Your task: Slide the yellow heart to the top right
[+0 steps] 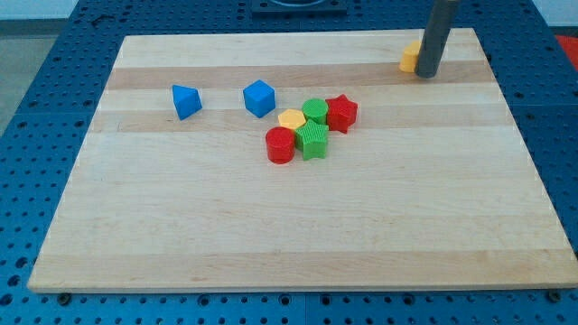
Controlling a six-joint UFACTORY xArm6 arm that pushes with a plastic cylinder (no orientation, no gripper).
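A yellow block, mostly hidden behind my rod, lies near the board's top right; its shape cannot be made out. My tip rests on the board just right of and below it, touching or nearly touching it. A second yellow block, roughly hexagonal, sits in the central cluster.
The cluster at the board's middle holds a red cylinder, a green block, a green cylinder and a red star. A blue cube and a blue wedge-like block lie to the left. The wooden board ends close to the tip.
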